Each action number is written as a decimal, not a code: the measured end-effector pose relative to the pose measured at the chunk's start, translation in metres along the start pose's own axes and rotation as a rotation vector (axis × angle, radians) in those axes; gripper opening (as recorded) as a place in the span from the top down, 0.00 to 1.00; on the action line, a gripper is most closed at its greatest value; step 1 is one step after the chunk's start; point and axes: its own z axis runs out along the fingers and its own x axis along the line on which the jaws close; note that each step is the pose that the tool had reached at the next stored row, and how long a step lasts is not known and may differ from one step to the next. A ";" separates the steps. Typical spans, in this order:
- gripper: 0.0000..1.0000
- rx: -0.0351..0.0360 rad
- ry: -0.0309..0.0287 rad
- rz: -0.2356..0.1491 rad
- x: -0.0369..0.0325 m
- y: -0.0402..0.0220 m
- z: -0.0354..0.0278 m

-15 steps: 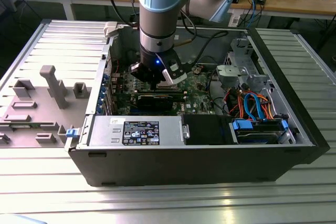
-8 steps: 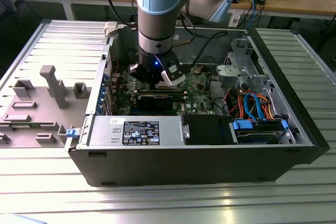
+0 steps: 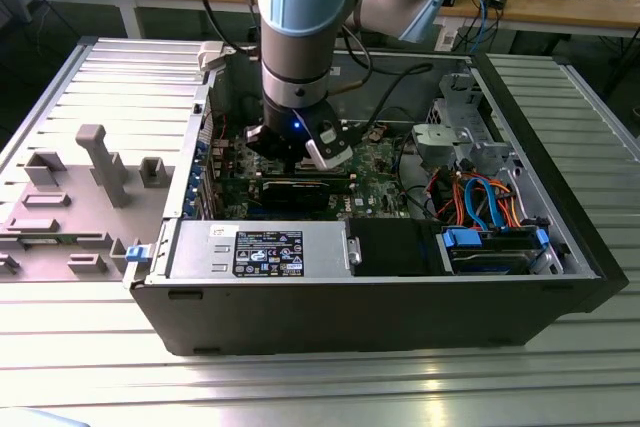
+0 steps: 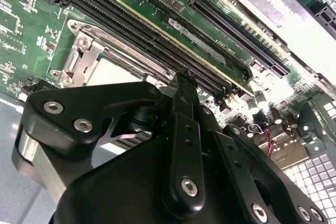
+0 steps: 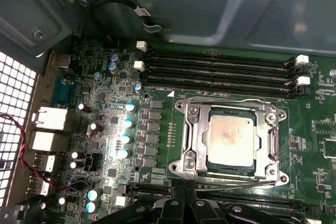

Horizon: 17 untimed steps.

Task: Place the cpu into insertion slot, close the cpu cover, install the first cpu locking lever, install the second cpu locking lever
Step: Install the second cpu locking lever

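In the first wrist view the cpu (image 5: pixel 231 137), with a dull grey top, lies flat in the insertion slot (image 5: pixel 176 169) on the green motherboard. The silver cpu cover (image 5: pixel 195 135) lies down around it, and the chip shows through its window. Thin metal lever rods run along two opposite sides of the socket (image 5: pixel 226 183). My gripper (image 5: pixel 184 199) hangs just off one socket edge; its black fingertips look shut with nothing seen between them. The second wrist view shows the gripper (image 4: pixel 181 80) above the memory slots, beside the socket (image 4: pixel 84 56). In the exterior view the gripper (image 3: pixel 300 162) reaches down into the open case.
Long black memory slots (image 5: pixel 220 72) run beside the socket. A black expansion card (image 3: pixel 300 192), the power supply (image 3: pixel 260 247) and a drive bay with blue and orange cables (image 3: pixel 480 197) crowd the case. A grey fixture tray (image 3: pixel 90 187) sits at the exterior view's left.
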 end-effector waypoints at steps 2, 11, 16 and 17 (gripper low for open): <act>0.89 -0.0033 -0.0002 0.000 0.0001 -0.0006 0.0004; 0.89 -0.0263 -0.0012 0.000 0.0007 -0.0029 0.0042; 0.89 -0.0341 -0.0014 -0.001 0.0012 -0.0037 0.0058; 0.89 -0.0343 -0.0014 -0.001 0.0012 -0.0038 0.0058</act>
